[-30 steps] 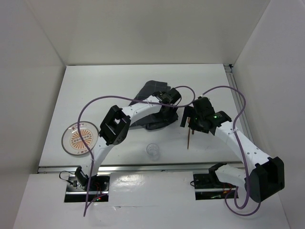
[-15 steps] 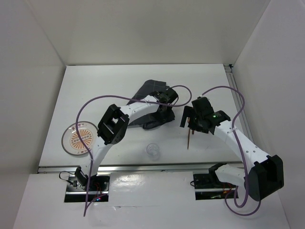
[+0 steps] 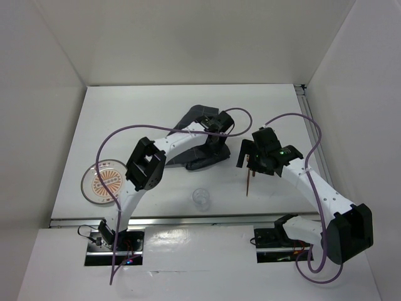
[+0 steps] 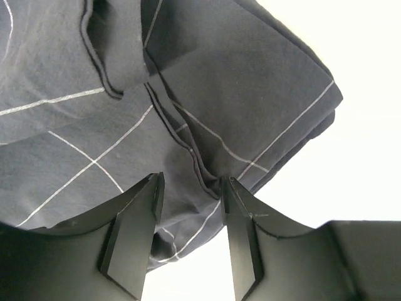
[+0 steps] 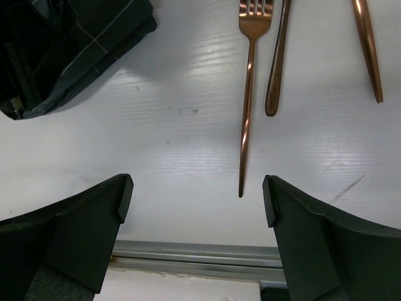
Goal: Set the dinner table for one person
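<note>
Up close, dark checked cloth (image 4: 238, 81), copper fork (image 5: 249, 94)

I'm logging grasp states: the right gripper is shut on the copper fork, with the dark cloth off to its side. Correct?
No. The right gripper is open, holding nothing; the copper fork lies flat on the table below it, as the right wrist view shows. The dark cloth is indeed off to its side.

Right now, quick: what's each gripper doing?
Left gripper: jaws straddling a fold of the dark grey checked cloth; whether it grips cannot be told.
Right gripper: open, holding nothing.
</note>
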Action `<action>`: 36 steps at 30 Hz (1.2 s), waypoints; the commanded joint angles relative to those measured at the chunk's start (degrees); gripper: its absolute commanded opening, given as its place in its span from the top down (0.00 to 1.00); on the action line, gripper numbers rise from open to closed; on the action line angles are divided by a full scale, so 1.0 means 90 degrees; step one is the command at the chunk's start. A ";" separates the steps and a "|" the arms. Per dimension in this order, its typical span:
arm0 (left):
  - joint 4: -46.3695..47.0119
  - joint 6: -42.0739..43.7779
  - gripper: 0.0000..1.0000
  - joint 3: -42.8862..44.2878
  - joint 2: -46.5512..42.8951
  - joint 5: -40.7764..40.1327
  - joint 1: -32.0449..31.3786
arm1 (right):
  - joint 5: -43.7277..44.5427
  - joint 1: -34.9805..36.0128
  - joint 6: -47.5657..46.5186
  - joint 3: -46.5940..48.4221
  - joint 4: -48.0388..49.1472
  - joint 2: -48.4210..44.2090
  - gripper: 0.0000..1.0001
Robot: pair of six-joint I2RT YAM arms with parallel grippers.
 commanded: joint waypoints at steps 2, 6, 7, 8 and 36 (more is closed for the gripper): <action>-0.0156 -0.0049 0.43 0.0033 -0.0546 -0.0075 0.0038 | 0.0009 -0.0034 -0.0047 0.0087 0.0040 0.0010 0.02; -0.0088 -0.0049 0.49 -0.0026 -0.0546 -0.0075 0.0038 | 0.0009 -0.0034 -0.0047 0.0087 0.0040 0.0010 0.02; -0.0146 -0.0049 0.52 0.0051 -0.0469 -0.0075 0.0038 | 0.0009 -0.0034 -0.0047 0.0087 0.0040 0.0010 0.02; -0.0146 -0.0049 0.58 0.0052 -0.0468 -0.0017 0.0038 | 0.0009 -0.0034 -0.0047 0.0087 0.0040 0.0010 0.02; -0.0820 0.0127 1.00 0.0452 -0.1295 0.0050 0.0896 | -0.0967 -0.0034 -0.0301 0.0798 0.1084 0.1656 0.06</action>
